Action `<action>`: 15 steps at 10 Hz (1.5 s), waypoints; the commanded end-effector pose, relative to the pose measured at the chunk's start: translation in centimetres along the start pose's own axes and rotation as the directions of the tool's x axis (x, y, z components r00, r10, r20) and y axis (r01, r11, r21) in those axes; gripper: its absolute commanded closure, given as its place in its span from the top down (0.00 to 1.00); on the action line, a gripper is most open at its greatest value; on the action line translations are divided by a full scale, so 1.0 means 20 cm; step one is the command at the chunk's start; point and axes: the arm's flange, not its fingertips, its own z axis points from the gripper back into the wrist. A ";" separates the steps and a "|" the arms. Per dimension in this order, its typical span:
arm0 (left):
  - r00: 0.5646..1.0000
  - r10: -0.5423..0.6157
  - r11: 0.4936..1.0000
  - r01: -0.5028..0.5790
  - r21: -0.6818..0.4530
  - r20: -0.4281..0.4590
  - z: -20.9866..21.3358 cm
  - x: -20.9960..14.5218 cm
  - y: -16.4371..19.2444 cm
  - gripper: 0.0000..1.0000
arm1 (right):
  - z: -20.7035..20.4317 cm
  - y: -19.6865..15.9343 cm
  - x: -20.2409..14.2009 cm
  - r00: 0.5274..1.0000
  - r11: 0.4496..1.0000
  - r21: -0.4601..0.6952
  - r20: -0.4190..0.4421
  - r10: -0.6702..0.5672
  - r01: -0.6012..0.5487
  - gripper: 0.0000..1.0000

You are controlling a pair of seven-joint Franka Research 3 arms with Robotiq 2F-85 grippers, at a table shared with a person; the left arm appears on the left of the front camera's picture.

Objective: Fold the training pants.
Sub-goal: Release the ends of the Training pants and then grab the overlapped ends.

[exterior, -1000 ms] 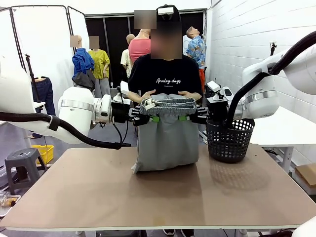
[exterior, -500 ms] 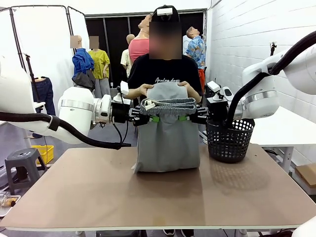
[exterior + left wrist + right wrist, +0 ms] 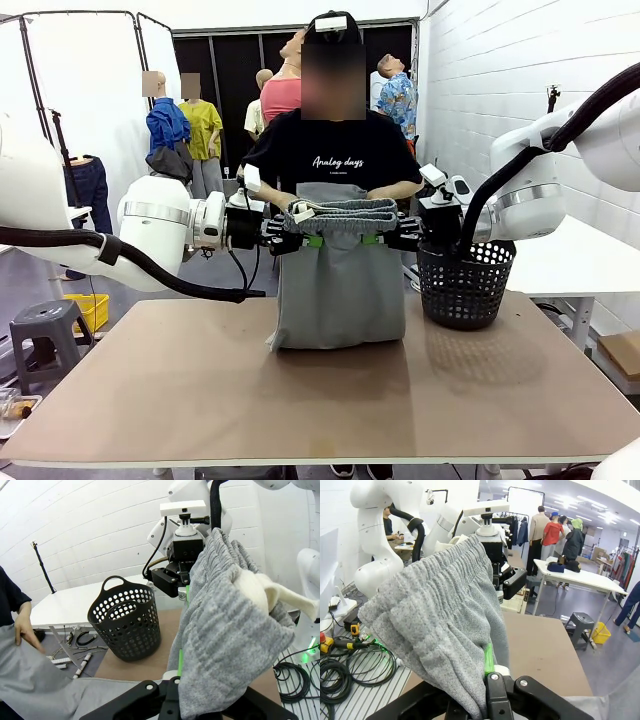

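The left hand [image 3: 308, 240] and right hand [image 3: 380, 238] each clamp the waistband of the training pants [image 3: 338, 295], stretching it level so the legs hang flat to the counter [image 3: 200, 390] for folding.

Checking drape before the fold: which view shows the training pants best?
Front view: training pants hang full-width between left gripper and right gripper, lower edge on the table. Both wrist views give close-up bunched waistband; left wrist also a fabric end by the person's hand.
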 end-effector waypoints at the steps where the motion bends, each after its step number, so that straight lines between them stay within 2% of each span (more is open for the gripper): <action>1: 1.000 -0.014 1.000 0.013 0.020 0.015 0.00 0.00 -0.02 0.00 | 0.00 0.01 0.01 1.000 1.000 0.009 0.011 0.012 -0.012 0.00; 15: 1.000 -0.014 1.000 0.013 0.020 0.015 0.00 0.00 -0.02 0.00 | 0.00 0.01 0.01 1.000 1.000 0.009 0.011 0.012 -0.012 0.00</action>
